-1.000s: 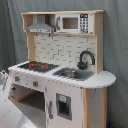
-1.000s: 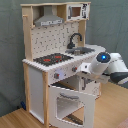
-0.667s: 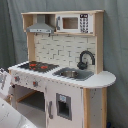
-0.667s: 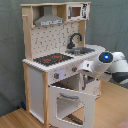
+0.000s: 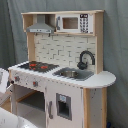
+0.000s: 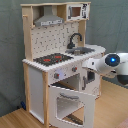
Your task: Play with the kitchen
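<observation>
The kitchen [image 5: 60,75] stands tall in light wood and white, in both exterior views. It has a black-and-red stovetop [image 5: 37,65], a sink [image 5: 72,73] with a black faucet [image 5: 86,57], a grey hood [image 5: 40,25] and a white tiled back. Its windowed oven door [image 6: 70,102] hangs open, tilted out from the front, and the oven cavity [image 5: 30,102] shows. My white arm [image 6: 112,65] reaches in from the second exterior view's right. The gripper [image 6: 89,64] sits close to the counter's front edge, beside the knobs [image 6: 65,73].
A microwave [image 5: 72,22] sits on the top shelf. A grey curtain [image 5: 117,45] hangs behind the kitchen, which stands on a wooden floor [image 6: 15,117]. White blurred shapes [image 5: 7,117] fill the first exterior view's lower left corner.
The arm has drifted slightly toward the second exterior view's right. The oven door stays open and the kitchen has not moved.
</observation>
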